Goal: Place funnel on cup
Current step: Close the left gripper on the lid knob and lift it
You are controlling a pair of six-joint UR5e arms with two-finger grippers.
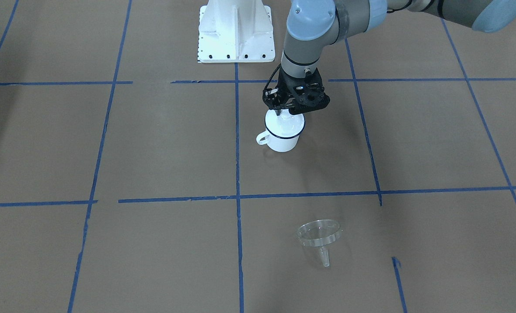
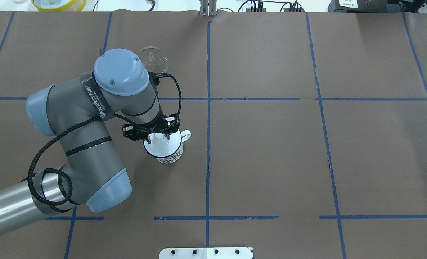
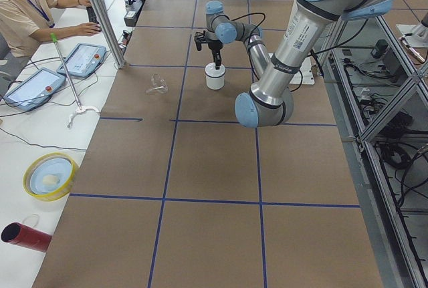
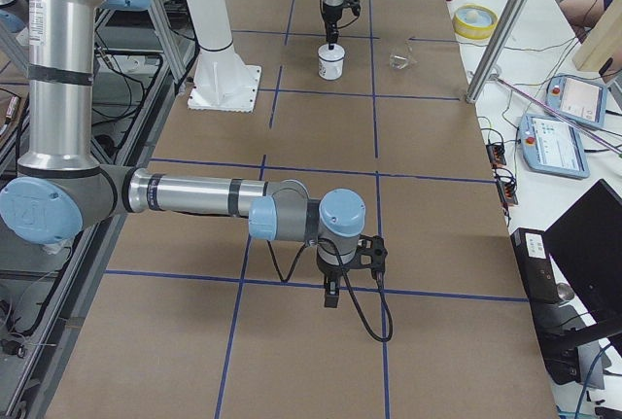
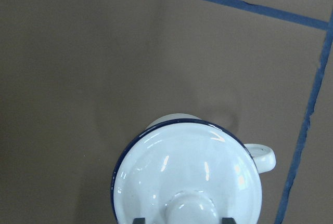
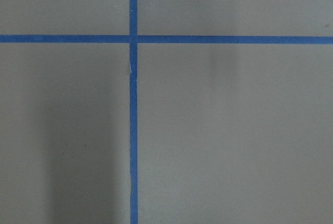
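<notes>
Front view: lid [image 1: 285, 125], white, knobbed, seated on cup [image 1: 283, 141], covering its mouth; left pincer [image 1: 283, 113] directly above it; funnel [image 1: 319, 237] clear, lying tilted on counter [image 1: 153, 152], well apart from cup, spout toward the view's bottom.
Left wrist view: fingertips [image 5: 139, 220] parted either side of knob [image 5: 191, 208]; contact unclear.
Right side view: right pincer [image 4: 331, 293] well above counter, far from both; its spread cannot be told.

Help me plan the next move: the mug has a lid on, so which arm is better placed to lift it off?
Left. The left gripper hangs right above the lid on the cup, the knob between its open jaws. The right gripper is far off along the table.
</notes>
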